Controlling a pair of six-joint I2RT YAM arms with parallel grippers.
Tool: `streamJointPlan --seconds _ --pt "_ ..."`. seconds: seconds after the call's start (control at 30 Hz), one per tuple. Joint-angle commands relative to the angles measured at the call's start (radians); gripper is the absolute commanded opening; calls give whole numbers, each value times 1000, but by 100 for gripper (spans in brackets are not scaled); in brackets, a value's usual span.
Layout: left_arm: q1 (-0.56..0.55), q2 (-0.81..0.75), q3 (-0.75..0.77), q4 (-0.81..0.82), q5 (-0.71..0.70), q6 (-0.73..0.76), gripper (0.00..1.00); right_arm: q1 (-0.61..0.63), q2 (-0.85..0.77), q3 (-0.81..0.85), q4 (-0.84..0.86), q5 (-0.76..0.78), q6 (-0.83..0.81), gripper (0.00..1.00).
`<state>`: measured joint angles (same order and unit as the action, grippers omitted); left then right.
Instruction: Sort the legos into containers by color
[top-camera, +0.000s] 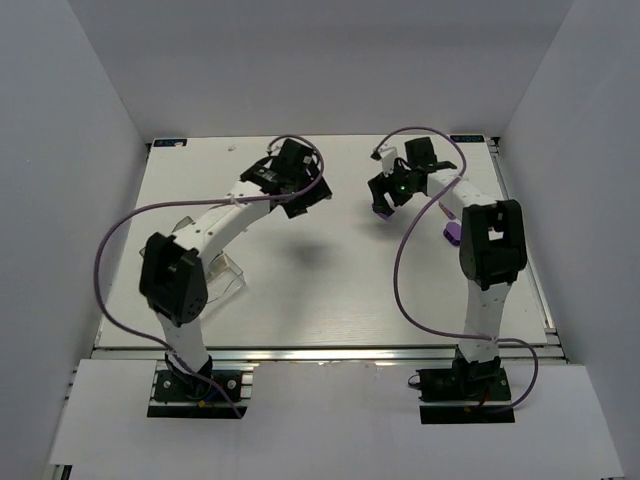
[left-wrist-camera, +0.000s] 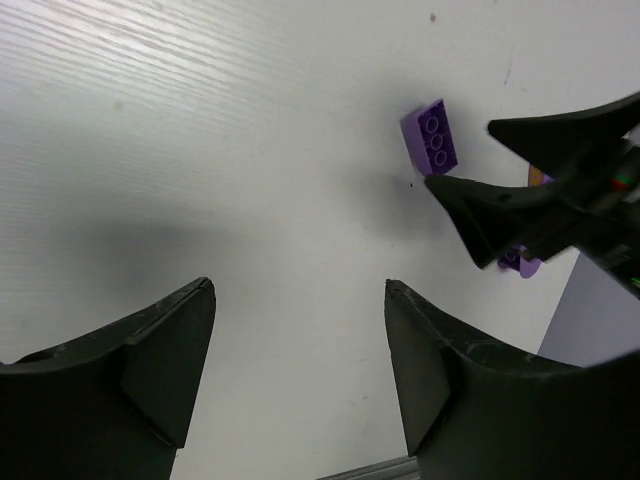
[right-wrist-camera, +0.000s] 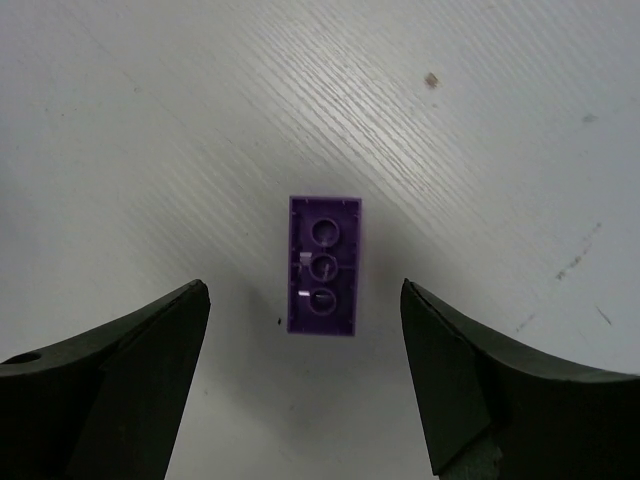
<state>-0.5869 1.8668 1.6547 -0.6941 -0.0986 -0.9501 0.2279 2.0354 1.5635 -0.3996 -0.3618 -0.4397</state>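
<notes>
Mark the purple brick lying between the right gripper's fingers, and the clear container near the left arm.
purple brick (right-wrist-camera: 323, 265): right wrist view, on its middle circle.
clear container (top-camera: 228, 272): top view, on its bare clear wall.

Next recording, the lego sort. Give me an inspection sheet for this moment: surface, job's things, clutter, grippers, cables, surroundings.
Surface: white table, a few small dark marks.
Job's things: purple brick lying underside up on the table; second purple piece beside the right arm; clear container by the left arm, contents not visible.
Clutter: nothing seen.
Grippers: left gripper open and empty over bare table; right gripper open, the purple brick between its fingers, untouched.
Cables: purple cables loop off both arms, above the table.
Surroundings: white walls on three sides.
</notes>
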Motion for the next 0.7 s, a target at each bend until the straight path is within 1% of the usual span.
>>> streamJointPlan --seconds 0.0,0.03,0.17,0.33,0.43,0.47,0.53,0.57,0.63,0.67 --pt "36 -150 -65 18 -85 51 78 39 38 64 -30 64 -34 81" --pt "41 -200 -81 19 -93 68 78 42 49 72 -30 75 -33 80" --pt "68 -317 -169 42 -122 108 79 57 89 84 -15 158 -33 78" --pt "122 -461 -269 71 -127 128 80 65 129 101 -33 190 -57 71" --pt "151 -515 -320 76 -128 137 80 73 129 98 -50 178 -74 59" --pt "159 -547 -329 76 -130 142 80 76 125 95 -53 173 -79 49" --pt "171 -581 -354 82 -139 158 80 85 103 81 -61 141 -86 38" --pt "176 -599 -358 84 -147 166 80 88 91 75 -62 129 -93 28" --pt "186 -650 -372 94 -158 194 81 102 49 52 -59 80 -100 20" --pt "191 -667 -378 103 -162 203 82 117 34 43 -61 58 -111 13"
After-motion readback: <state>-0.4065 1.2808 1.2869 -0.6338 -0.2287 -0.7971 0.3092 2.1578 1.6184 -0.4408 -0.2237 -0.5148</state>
